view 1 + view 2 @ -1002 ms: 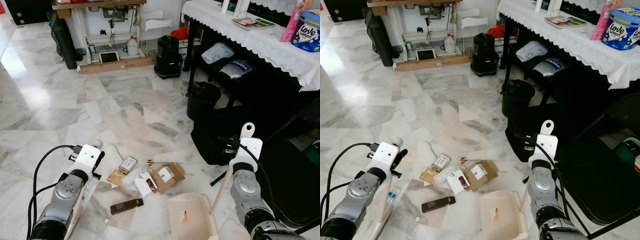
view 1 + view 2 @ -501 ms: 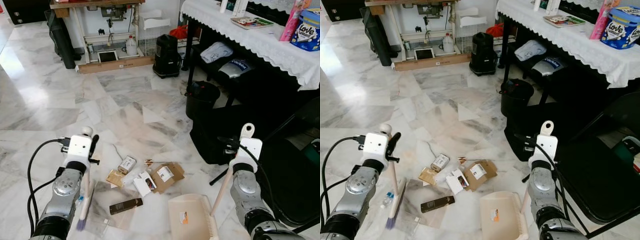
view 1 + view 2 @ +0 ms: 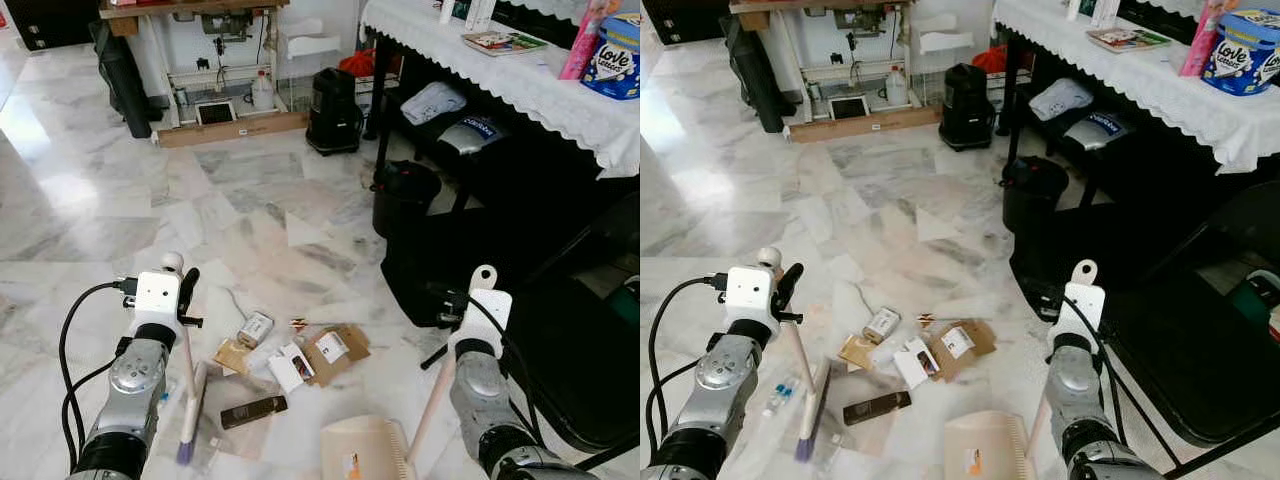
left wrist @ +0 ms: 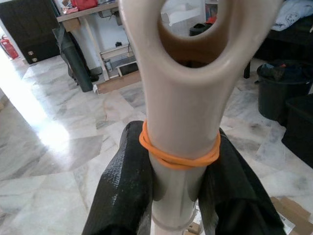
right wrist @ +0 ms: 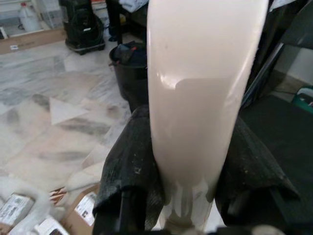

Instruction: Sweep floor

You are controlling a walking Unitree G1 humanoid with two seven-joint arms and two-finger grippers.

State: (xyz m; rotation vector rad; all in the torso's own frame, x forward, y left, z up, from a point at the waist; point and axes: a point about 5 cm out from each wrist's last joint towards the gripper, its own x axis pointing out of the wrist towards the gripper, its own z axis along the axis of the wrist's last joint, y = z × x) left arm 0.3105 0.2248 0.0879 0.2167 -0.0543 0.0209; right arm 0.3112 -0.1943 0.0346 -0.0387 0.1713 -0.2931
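Left gripper (image 4: pixel 178 196) has its fingers (image 4: pixel 122 196) pinching the broom handle (image 3: pixel 187 362), bristles on the marble floor (image 3: pixel 100 200) beside scattered litter (image 3: pixel 300 355). Right gripper (image 5: pixel 188 196) fingers clamp the dustpan handle (image 3: pixel 432 395), the dustpan (image 3: pixel 365 450) resting just below the litter.

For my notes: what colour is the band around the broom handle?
Orange; the band circles the cream broom handle, best in the left wrist view.

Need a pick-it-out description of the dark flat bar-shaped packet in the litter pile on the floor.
Start at the marble floor in front of the robot, where a litter pile lies between the broom in the left gripper and the dustpan. The dark packet is the piece nearest the robot, beside the broom head. It is a long, dark brown bar; its neighbours are pale cartons and tan cardboard.
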